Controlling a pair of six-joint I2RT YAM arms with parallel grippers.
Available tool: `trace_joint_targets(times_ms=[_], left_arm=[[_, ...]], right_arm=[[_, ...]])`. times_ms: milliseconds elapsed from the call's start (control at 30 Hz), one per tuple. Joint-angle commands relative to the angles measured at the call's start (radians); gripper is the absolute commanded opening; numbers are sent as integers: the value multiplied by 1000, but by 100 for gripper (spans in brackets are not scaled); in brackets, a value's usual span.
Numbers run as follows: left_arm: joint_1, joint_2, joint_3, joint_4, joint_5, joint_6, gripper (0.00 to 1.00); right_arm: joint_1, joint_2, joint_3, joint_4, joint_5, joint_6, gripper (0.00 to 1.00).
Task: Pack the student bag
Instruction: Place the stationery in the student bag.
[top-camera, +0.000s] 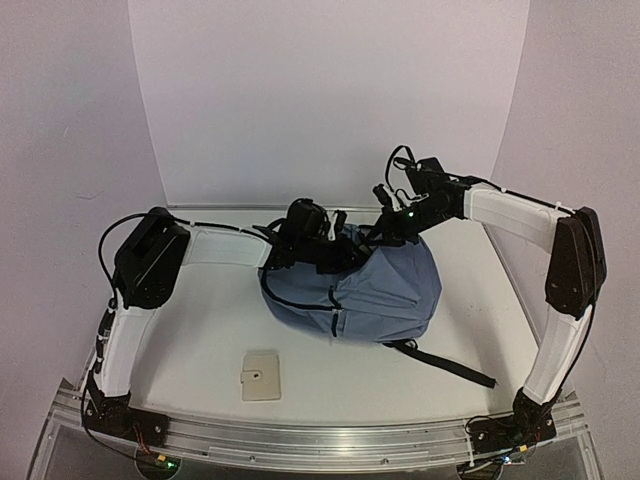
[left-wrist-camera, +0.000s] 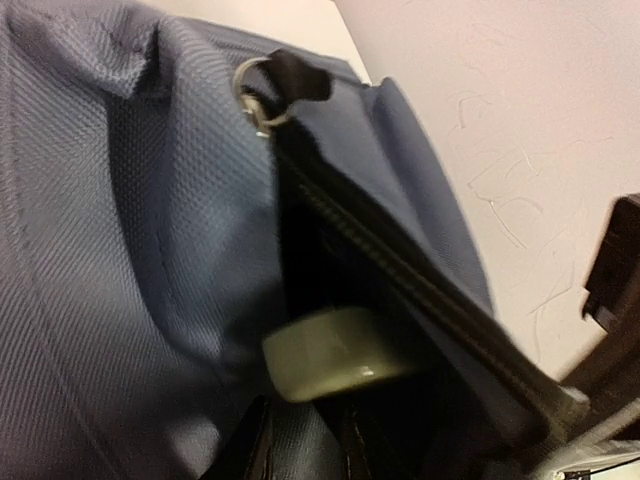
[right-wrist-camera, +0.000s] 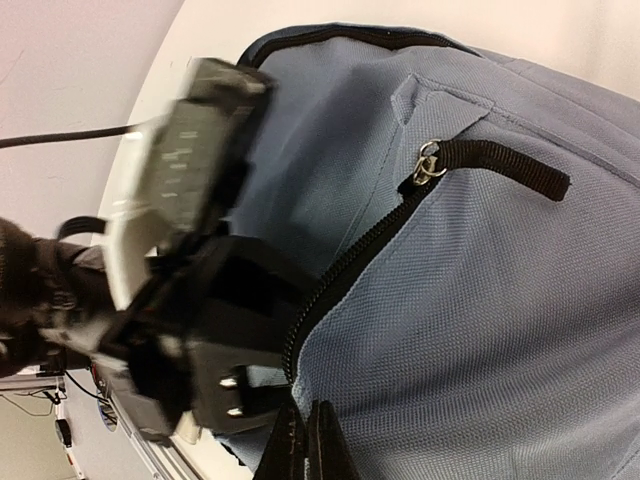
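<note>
The student bag (top-camera: 385, 290) lies in the middle of the table (top-camera: 200, 330), nearer its far edge, with a strap (top-camera: 450, 365) trailing toward the near right corner. It is soft and light, so it will sag wherever it is lifted. The stiffer zip lip is the place to hold it, and the right gripper (right-wrist-camera: 306, 440) is pinched shut there. The left gripper (top-camera: 318, 243) is at the opening, and it stands partly shut. A pale rounded thing (left-wrist-camera: 335, 355) in the mouth is an object at the left gripper's fingertips. The inside is dark.
</note>
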Motion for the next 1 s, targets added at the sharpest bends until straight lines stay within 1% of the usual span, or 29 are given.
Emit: trace_joint_targets(times_ms=[0,100,233,400,500,533,600,700,767,867,967], left_arm=[[2,57,92,66,65,-22,24],[2,82,107,123,93,-35,26],[2,111,137,177,114,-42,35],[2,178,224,118,103,-48,36],[9,205,242,89,95,-71,38],[12,205,236,84,94,-76,40],[15,183,206,87,85,-69,45],[15,123,141,71,59,-31,58],[17,69,84,57,34,-7,64],[18,-31,-14,43,-28,14,66],[18,-114,-100,56,-57,35,66]], right_arm=[[11,-12,33,28,-100,4,0],[12,-9,31,29,-108,7,0],[20,-4,28,29,-114,9,0],[27,-1,38,28,-115,13,0],[27,-2,45,27,-105,13,0],[26,-2,45,27,-99,11,0],[25,-3,43,27,-90,5,0],[19,0,37,28,-86,0,0],[10,2,37,28,-88,1,0],[-2,1,37,26,-89,-1,0],[-11,-5,34,24,-83,-9,0]])
